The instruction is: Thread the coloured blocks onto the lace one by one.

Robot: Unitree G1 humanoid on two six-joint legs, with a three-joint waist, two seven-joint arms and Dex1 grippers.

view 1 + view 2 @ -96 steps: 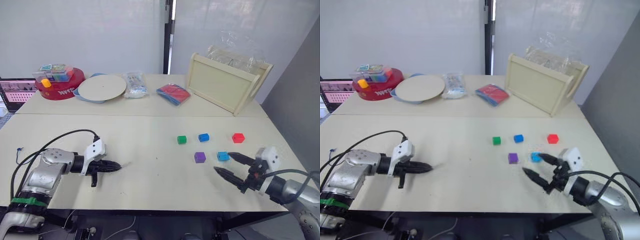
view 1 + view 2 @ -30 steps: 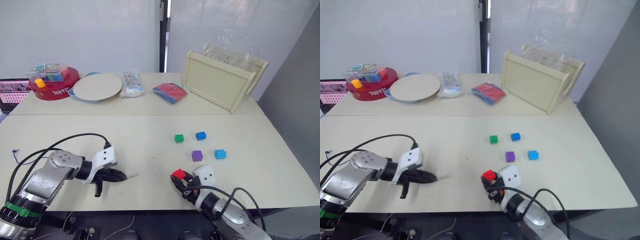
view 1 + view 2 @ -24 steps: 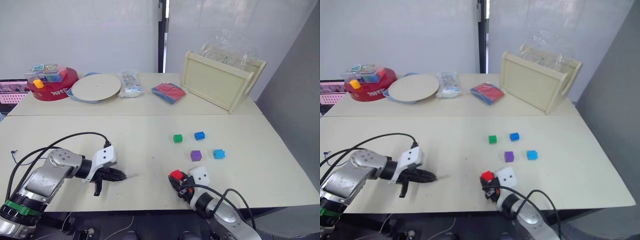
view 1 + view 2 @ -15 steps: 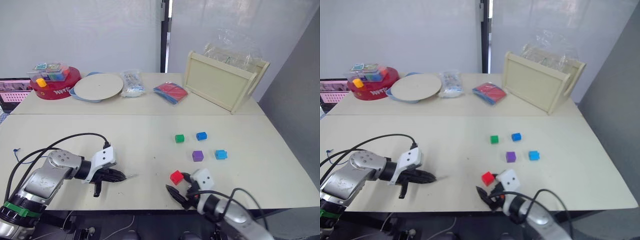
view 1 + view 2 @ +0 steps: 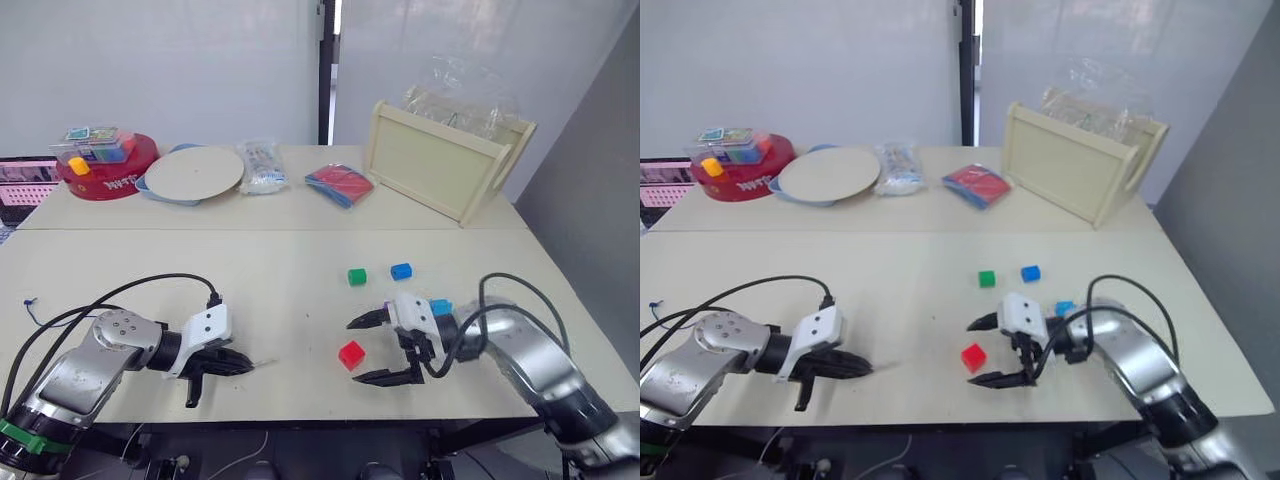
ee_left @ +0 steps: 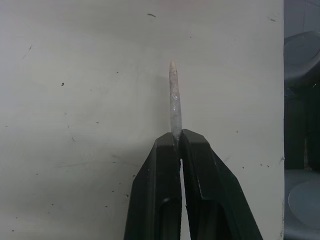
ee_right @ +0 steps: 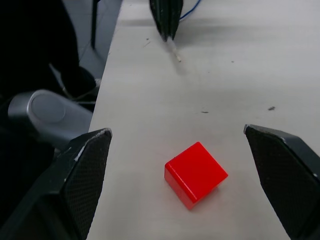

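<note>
Head view: the red block [image 5: 351,355] is seen lying free on the table [image 5: 300,270], bracketed by the wide-open, empty right gripper [image 5: 378,349], apparently for regrasping.

Left wrist view: the lace [image 6: 174,100] tip is pinched by the closed left gripper [image 6: 178,142], protruding for threading.

Right wrist view: the block is seen centred between the spread fingers [image 7: 85,165].

Silver arms, white wrist blocks, black cables, seemingly green-banded left forearm [image 5: 22,436].
</note>
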